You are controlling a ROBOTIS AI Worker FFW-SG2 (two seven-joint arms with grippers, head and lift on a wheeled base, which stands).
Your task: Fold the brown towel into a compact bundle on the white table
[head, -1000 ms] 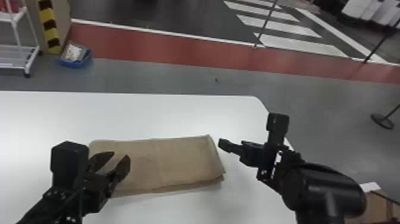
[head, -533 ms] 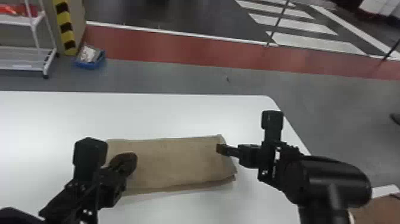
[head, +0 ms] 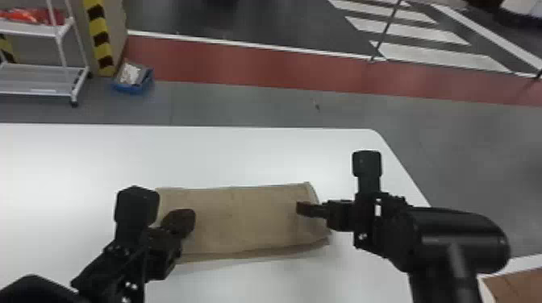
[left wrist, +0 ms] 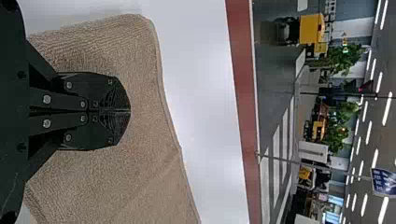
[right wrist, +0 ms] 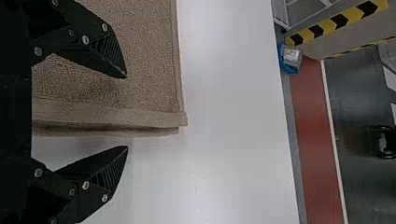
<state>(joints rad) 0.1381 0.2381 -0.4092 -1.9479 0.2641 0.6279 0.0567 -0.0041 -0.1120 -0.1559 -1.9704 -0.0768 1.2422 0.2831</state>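
Note:
The brown towel (head: 250,217) lies as a flat, layered rectangle on the white table (head: 242,155). Over its left end is my left gripper (head: 186,222). In the left wrist view the left gripper (left wrist: 130,112) has its fingers together, nothing visible between them, with towel (left wrist: 149,163) around and beyond them. My right gripper (head: 304,209) is at the towel's right end. In the right wrist view the right gripper (right wrist: 126,112) stands open: one finger is above the towel (right wrist: 149,60), the other beyond its layered edge, over bare table.
The table's rounded far right corner (head: 373,135) lies beyond the right gripper. On the floor past the table are a blue bin (head: 135,82) and a white rack (head: 40,80). A brown box (head: 520,287) is at the lower right.
The left gripper's fingers have shut over the towel's left end. The right gripper has moved left, from beside the towel to over its right end. The head view has turned a little left.

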